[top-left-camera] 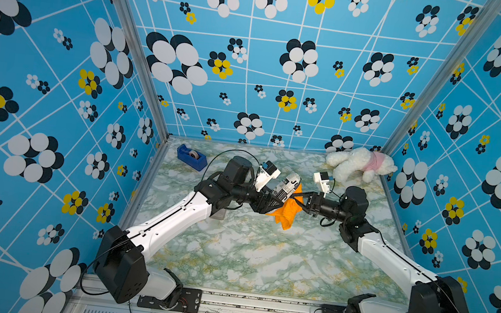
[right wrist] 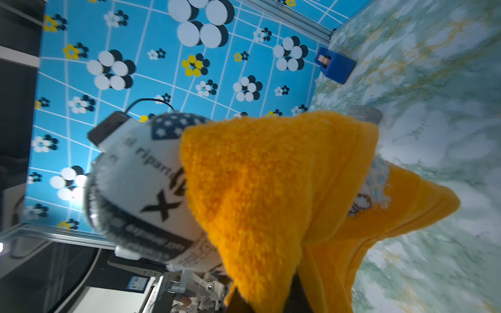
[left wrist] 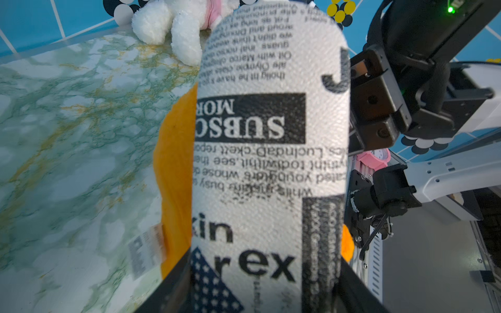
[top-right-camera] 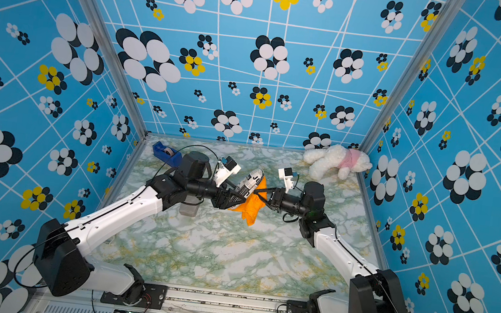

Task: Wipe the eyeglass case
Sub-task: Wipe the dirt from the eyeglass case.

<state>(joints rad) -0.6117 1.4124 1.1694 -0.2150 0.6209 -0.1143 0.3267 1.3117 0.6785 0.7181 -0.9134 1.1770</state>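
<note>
The left tool [top-left-camera: 273, 200] is clamped on the near end of the eyeglass case [top-left-camera: 288, 183], holding it tilted, seemingly clear of the worktop [top-left-camera: 247, 253], around 12 o'clock from centre. At the case's 4 o'clock, the right tool [top-left-camera: 298, 198] pinches the orange cloth [top-left-camera: 287, 216] against its side. Wiping looks under way. Next comes letting go of the cloth, then of the case.

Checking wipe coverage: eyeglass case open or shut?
Shut. The eyeglass case shows an unbroken printed shell in both wrist views, with no lid gap or interior visible.
</note>
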